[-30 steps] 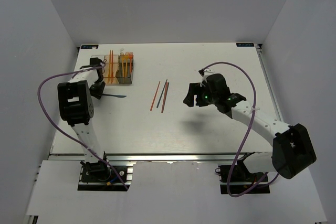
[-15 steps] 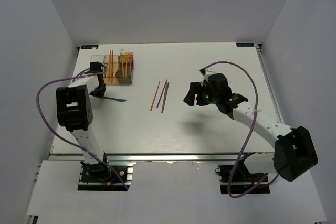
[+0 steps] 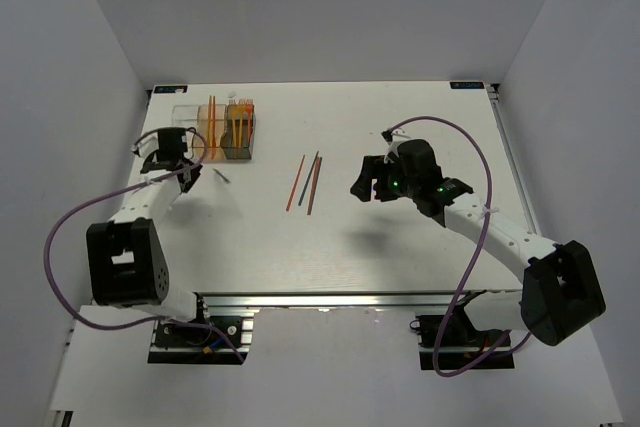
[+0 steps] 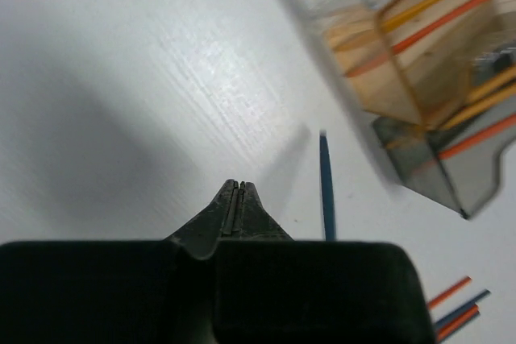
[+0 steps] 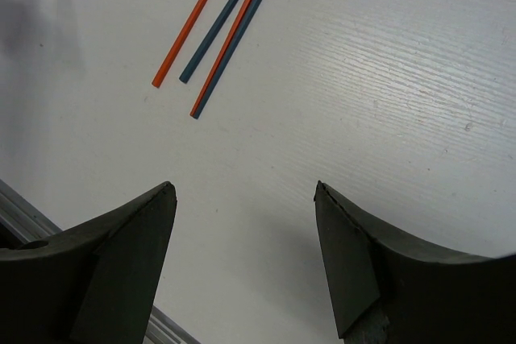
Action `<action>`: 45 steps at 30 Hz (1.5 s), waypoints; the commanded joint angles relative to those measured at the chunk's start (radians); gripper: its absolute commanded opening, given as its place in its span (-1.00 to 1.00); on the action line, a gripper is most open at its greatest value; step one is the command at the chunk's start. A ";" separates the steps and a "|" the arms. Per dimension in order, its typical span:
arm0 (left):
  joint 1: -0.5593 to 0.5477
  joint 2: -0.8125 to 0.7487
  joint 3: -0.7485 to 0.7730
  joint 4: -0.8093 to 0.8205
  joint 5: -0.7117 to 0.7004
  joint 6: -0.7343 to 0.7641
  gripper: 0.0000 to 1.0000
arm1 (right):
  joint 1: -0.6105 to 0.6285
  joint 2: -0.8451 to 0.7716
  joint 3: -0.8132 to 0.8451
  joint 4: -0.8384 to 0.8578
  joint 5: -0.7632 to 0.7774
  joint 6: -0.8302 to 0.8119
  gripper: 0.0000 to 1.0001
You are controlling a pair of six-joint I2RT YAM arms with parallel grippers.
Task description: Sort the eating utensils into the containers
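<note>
1. My left pincer (image 4: 235, 191) is pinched fully together, with nothing showing between the tips. It sits near the clear end of the container row (image 3: 186, 117), on the arm-base side.
2. One dark blue stick (image 4: 326, 191) runs just beside those tips, on the near side of the row's grey box (image 4: 472, 175). Its far tip looks raised off the table (image 3: 400, 247). Its lower part is hidden, so I can't tell if I touch it.
3. My right pincer (image 5: 242, 188) is wide and empty. It hovers well apart from the row, beyond the loose sticks (image 5: 222, 20).
4. The loose sticks lie between the row and my right pincer, well clear of the grey box.
5. Handling, my guess: they are light, thin, stiff and slick, and lie flat, so they are likely to skid or flick. Best to pinch across the shaft near mid-length, one at a time, because one pair lies touching.
6. Counts:
   - Boxes: 3 (clear, tan-orange, grey).
   - Loose sticks: 4 (2 orange-red, 2 dark blue).
   - By my left pincer: 1 dark blue stick.
   - In the tan-orange and grey boxes: several orange pieces, too overlapped to count.
</note>
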 commanded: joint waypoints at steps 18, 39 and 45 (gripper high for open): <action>-0.117 -0.030 0.309 -0.004 0.189 0.397 0.26 | -0.034 0.064 0.005 0.039 -0.057 -0.025 0.51; -0.391 0.403 0.656 -0.428 0.049 0.585 0.82 | -0.049 0.075 0.017 -0.026 -0.012 -0.060 0.64; -0.361 0.420 0.547 -0.315 0.164 0.594 0.71 | -0.049 0.079 0.014 -0.024 -0.005 -0.060 0.64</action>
